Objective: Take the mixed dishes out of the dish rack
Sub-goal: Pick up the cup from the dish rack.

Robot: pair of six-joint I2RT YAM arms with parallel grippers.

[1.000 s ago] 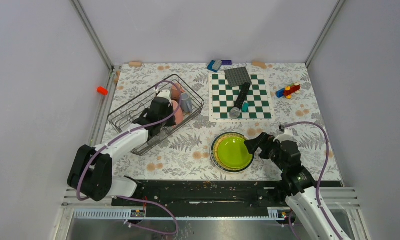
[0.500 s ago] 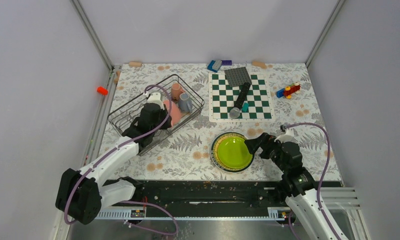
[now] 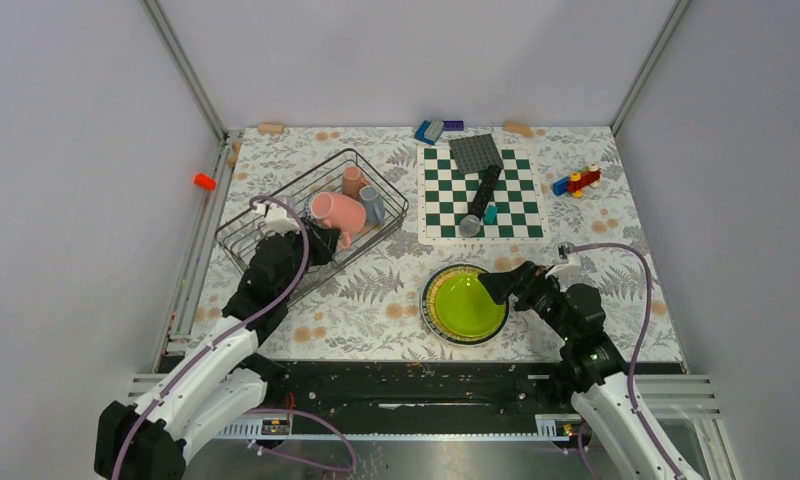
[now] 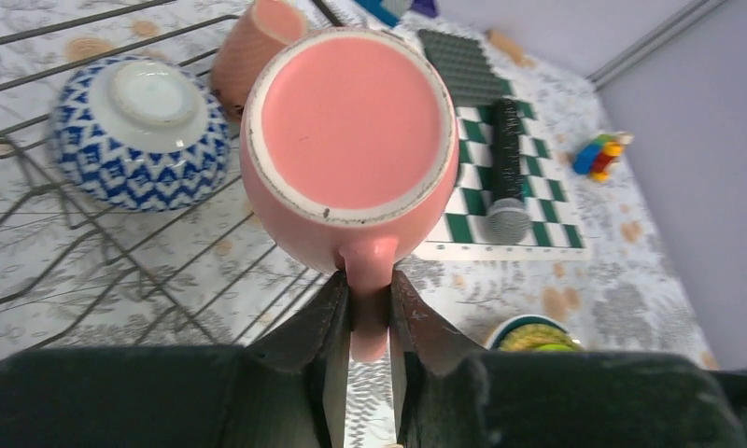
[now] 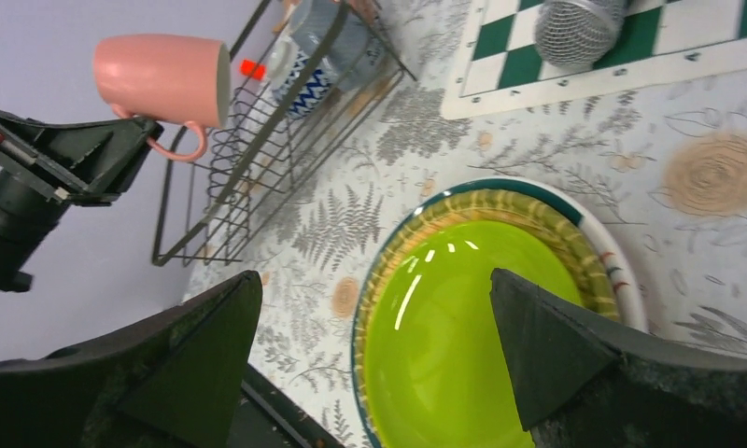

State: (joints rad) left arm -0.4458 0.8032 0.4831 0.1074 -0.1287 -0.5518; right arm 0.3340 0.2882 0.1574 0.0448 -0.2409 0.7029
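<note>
My left gripper [image 3: 319,240] is shut on the handle of the pink mug [image 3: 336,209] and holds it on its side above the near right part of the dark wire dish rack [image 3: 276,197]. In the left wrist view the mug's base [image 4: 351,131] faces the camera, with the handle between my fingers [image 4: 368,308]. The blue patterned bowl [image 4: 141,131], a small salmon cup [image 3: 352,180] and the grey mug [image 3: 373,203] are still in the rack. My right gripper [image 3: 496,285] is open over the lime-green plate [image 5: 463,327], which lies on top of the stacked plates [image 3: 464,303].
The green-white chessboard [image 3: 481,195] lies right of the rack with a microphone [image 3: 481,200] and a grey baseplate [image 3: 475,152] on it. Toy blocks [image 3: 576,181] are at the far right and blue blocks [image 3: 431,130] at the back. An orange piece [image 3: 205,181] sits on the left rail.
My left arm has lifted the pink mug up out of the rack. The right gripper has shifted slightly left over the plates.
</note>
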